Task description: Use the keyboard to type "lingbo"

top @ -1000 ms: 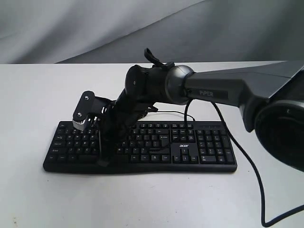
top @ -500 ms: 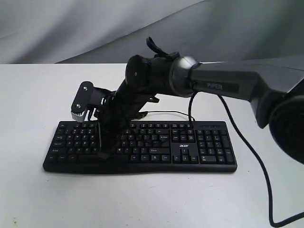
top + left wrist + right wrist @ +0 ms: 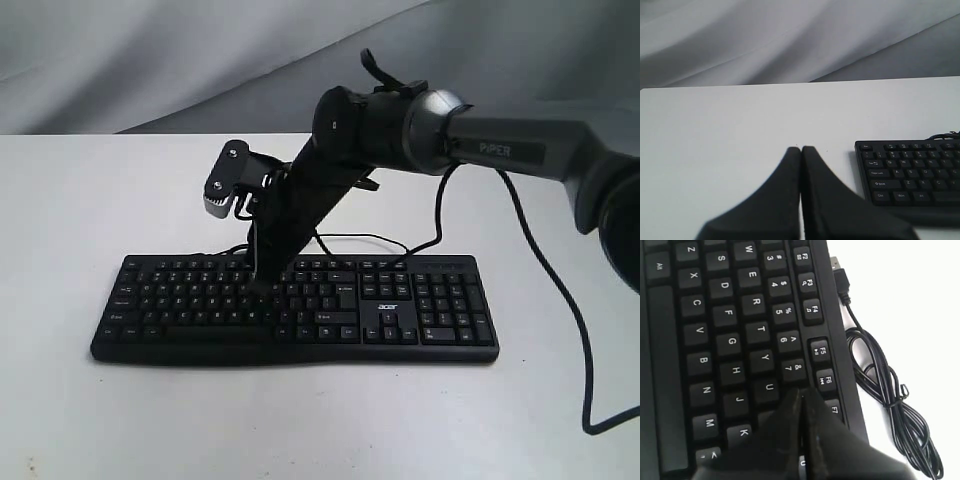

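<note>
Right gripper, fingers pinched together, sits tip-down by the U key of the wide flat black plastic keyboard; left gripper is closed too

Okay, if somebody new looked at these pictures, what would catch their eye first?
First, the big dark right arm reaching in from the right of the exterior view, its shut right gripper pointing down onto the black keyboard on the white table. Next, the loose cable coiled beside the function keys, its USB plug lying unplugged. The left gripper is shut too, off the keyboard's end.
</note>
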Controlling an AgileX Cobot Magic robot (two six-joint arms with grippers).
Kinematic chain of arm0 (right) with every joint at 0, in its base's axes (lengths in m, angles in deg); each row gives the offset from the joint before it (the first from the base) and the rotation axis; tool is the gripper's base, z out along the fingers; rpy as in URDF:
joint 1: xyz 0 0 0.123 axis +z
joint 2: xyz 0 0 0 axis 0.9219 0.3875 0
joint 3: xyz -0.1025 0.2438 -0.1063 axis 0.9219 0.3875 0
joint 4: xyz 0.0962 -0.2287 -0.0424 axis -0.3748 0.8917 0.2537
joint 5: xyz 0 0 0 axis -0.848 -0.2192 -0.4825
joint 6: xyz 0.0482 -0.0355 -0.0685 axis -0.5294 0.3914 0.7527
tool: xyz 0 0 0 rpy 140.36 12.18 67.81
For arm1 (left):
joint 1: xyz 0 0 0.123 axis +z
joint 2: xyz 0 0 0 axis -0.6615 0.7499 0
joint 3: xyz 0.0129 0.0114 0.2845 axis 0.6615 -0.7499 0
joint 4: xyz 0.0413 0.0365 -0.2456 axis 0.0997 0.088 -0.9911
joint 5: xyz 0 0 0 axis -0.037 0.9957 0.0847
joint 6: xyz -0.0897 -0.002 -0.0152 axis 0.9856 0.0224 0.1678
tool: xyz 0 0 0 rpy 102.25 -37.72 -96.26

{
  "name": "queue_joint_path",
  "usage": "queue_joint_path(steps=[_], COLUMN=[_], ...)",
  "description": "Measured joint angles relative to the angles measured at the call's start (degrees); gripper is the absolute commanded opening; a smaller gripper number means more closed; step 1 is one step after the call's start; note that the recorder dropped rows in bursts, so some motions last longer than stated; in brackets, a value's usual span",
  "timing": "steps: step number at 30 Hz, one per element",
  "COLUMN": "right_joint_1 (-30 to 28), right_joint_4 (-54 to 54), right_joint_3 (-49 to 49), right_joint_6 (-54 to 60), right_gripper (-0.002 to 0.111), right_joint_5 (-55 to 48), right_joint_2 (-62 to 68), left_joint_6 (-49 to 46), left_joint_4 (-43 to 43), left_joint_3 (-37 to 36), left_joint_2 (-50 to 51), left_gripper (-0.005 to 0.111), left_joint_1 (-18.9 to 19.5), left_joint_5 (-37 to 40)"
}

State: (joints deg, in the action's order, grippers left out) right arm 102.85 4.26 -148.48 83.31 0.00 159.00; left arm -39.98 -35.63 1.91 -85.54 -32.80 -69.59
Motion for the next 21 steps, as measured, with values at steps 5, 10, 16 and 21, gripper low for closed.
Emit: queue_joint_path(steps=[5,10,16,21], right_joint_1=[-0.2,-0.3,-0.3,-0.3], right_joint_4=[2.6,3.4,3.4,3.5], right_joint_3=[0.0,0.0,0.0,0.5], right_joint_6=[-3.5,-5.1,-5.3,-5.3], right_gripper=[0.000,0.000,0.000,0.000], right_joint_5=[-0.8,-2.4,-3.1,-3.8], right_joint_2=[0.0,0.3,0.3,0.3], left_joint_6=[0.0,0.0,0.0,0.0], left_joint_4=[0.0,0.0,0.0,0.0], left_joint_3=[0.0,0.0,0.0,0.0], left_joint_2=[0.0,0.0,0.0,0.0], left_gripper=[0.000,0.000,0.000,0.000], left_joint_1=[0.0,0.0,0.0,0.0], left_joint_5=[0.0,0.0,0.0,0.0])
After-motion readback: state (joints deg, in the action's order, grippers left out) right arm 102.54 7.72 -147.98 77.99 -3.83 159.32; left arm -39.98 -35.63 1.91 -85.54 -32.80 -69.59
